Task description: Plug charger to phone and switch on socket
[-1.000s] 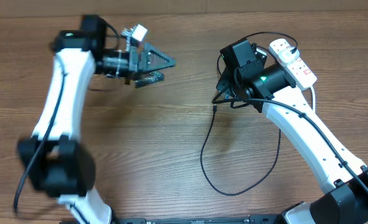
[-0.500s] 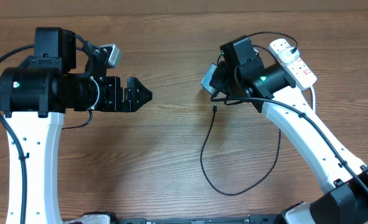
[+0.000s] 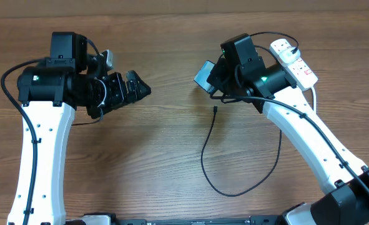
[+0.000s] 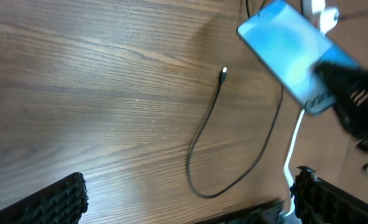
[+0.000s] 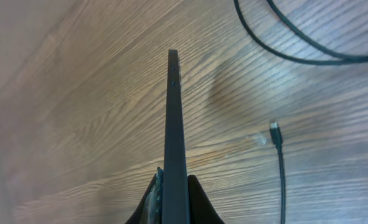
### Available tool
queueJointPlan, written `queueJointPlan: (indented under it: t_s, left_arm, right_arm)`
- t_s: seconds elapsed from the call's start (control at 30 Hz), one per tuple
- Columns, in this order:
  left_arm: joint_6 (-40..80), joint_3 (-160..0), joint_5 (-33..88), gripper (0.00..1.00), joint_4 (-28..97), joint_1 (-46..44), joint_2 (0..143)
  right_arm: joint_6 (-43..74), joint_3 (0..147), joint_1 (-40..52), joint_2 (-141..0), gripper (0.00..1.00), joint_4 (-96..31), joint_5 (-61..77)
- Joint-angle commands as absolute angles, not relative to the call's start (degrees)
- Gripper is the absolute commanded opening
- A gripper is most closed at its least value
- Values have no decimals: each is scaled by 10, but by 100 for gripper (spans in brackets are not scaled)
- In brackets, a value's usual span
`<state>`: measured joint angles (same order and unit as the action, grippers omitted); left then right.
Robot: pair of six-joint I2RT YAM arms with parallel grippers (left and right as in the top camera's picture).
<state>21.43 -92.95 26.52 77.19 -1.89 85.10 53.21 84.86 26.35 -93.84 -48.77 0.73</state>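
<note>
My end effector [image 4: 191,180] hangs over the bench [image 4: 78,74], fingers [image 4: 53,199] spread wide at the lower corners. The charger [image 4: 203,134] lies looped on the wood, its connector tip free. At upper right, the other end effector [image 4: 333,84], blurred, pinches one end of the blue-screened phone [image 4: 283,46].

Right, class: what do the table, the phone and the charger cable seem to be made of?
The table looks like wood or wood-look laminate, matt: brown grain lines. The phone seems glass-fronted, glossy: smooth blue screen with soft sheen. The charger cable looks like black rubbery plastic: thin, limp curves.
</note>
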Motion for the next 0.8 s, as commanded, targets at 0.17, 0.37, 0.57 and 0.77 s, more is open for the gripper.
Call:
queueJointPlan:
  t_s: [0.17, 0.37, 0.57, 0.77]
  left_arm:
    - [534, -926, 263, 88, 699, -42, 860]
    - [640, -926, 245, 88, 689, -61, 898]
    - [639, -926, 354, 86, 628, -63, 955]
    - [640, -926, 467, 85, 564, -63, 988]
  right_arm:
    - [827, 858, 263, -936, 7, -476, 69]
    - [840, 858, 263, -936, 6, -423, 202]
    - [841, 858, 263, -936, 5, -422, 280]
    - [863, 858, 263, -936, 5, -409, 310]
